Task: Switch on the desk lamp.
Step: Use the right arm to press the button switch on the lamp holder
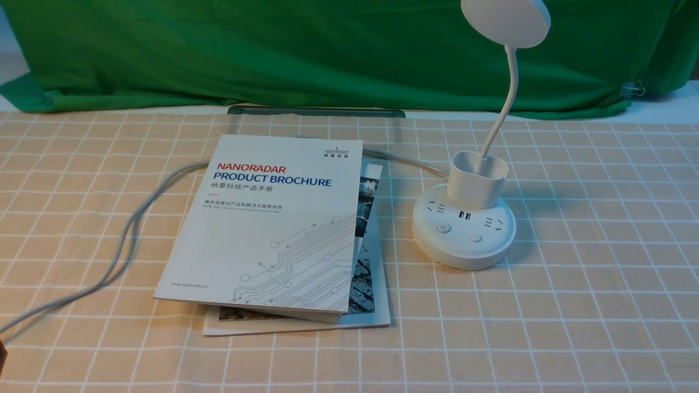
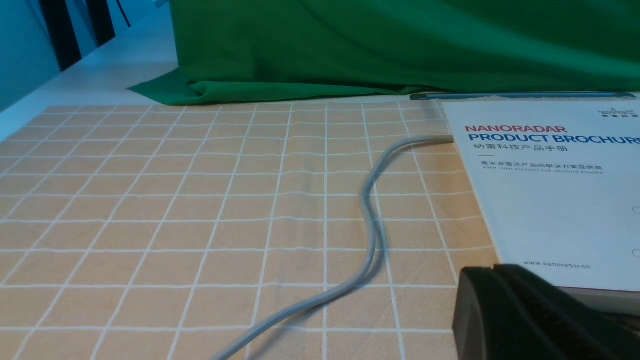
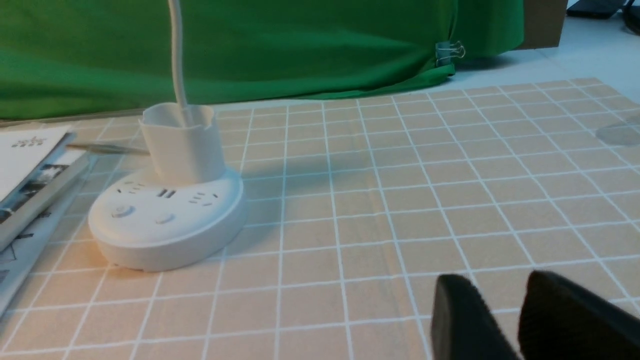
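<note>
Right hand (image 3: 497, 281): low over the checked cloth (image 3: 400, 200), fingers a little apart, gripping nothing, well short of the desk lamp (image 3: 167, 220). Left hand (image 2: 495, 272): fingers closed together with no gap showing, nothing between them, well short of the product brochure (image 2: 550, 190).

Further out, right of the middle of the bench (image 1: 669, 106): round base (image 1: 464, 251) flat on the cloth, two buttons (image 1: 443, 228) on its near side, cup-shaped holder (image 1: 477, 180) upright at its back, gooseneck (image 1: 505, 103) rising from the cup and curving up to the disc head (image 1: 505, 22).

Left of the lamp, near but apart: brochure lying askew on a second booklet (image 1: 374, 308). From under the brochure, grey cable (image 1: 125, 234) snaking toward the near left corner.

Along the far edge: green cloth (image 1: 327, 49), with a binder clip (image 1: 632, 90) toward the right end.
</note>
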